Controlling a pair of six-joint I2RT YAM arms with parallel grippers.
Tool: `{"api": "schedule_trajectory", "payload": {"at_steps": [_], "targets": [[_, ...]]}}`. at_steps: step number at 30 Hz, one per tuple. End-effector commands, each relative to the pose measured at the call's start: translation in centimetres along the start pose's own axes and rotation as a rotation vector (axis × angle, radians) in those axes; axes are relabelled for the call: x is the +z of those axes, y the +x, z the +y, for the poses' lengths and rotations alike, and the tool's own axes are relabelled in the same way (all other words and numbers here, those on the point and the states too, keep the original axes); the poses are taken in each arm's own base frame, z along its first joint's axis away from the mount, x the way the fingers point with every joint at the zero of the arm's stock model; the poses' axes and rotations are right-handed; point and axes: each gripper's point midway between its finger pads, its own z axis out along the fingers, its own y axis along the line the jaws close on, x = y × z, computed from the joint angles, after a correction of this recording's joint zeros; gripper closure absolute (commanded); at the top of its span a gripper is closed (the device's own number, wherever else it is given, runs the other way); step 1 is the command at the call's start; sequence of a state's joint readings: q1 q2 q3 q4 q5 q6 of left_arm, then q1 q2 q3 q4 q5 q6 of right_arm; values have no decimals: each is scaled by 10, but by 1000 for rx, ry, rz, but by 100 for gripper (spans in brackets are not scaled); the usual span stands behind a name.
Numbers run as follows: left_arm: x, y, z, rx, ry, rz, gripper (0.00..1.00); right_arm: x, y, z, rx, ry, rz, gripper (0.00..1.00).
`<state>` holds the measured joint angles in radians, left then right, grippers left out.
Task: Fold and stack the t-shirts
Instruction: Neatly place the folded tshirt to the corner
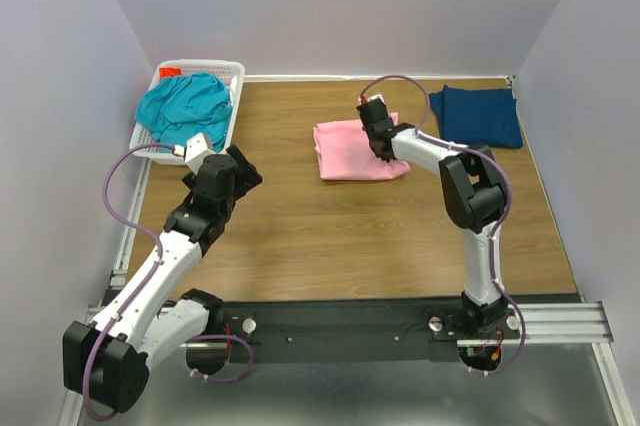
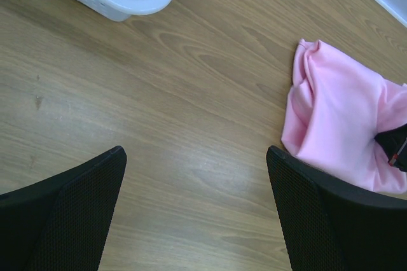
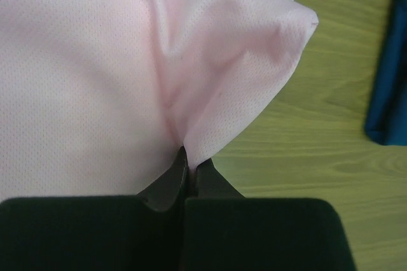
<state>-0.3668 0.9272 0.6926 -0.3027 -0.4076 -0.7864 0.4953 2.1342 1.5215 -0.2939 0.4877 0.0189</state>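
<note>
**Pink t-shirt [image 1: 350,151] pinched by right tool [image 3: 189,170]; left tool [image 2: 195,156] wide open and empty**

Overhead view. This is the only view that takes in all the garments at once. The pink t-shirt lies folded into a rough rectangle on the wooden table [image 1: 330,236], towards the far middle. The navy t-shirt [image 1: 477,114] lies folded flat at the far right corner, apart from the pink one. The teal t-shirt [image 1: 185,108] sits crumpled inside the white lattice basket [image 1: 237,71] at the far left corner. From here the right tool sits over the right part of the pink t-shirt, but its grip cannot be made out.

Right wrist view. This view settles the grip. The jaws are closed together on a pinch of pink cloth, and the fabric rises from the tips in a ridge. A strip of the navy t-shirt shows at the right edge, with bare wood between it and the pink one.

Left wrist view. The left tool's two fingers stand far apart over bare wood and hold nothing. A corner of the basket, with teal cloth inside, shows at top left. The pink t-shirt lies at the right, with a dark part of the right tool on it.

Count:
- T-shirts: three, one of each colour.
- Basket: one.
- Arms: two, with one tool each.
</note>
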Motion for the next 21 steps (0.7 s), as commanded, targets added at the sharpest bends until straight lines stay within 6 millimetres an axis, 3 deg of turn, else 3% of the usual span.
{"api": "schedule_trajectory", "payload": {"at_steps": [1,5,13,21], "targets": [[-8,-22,2,-36,-20,-83,2,1,-14,-57,-136,193,13,99],[-12,-33,7,-49,-44,-129,2,2,-34,-105,-154,310,11,99],[-21,-48,12,-87,-65,-197,2,6,-59,-165,-188,410,8,99],[-28,-58,18,-115,-80,-247,2,5,-68,-226,-161,489,6,99]]}}
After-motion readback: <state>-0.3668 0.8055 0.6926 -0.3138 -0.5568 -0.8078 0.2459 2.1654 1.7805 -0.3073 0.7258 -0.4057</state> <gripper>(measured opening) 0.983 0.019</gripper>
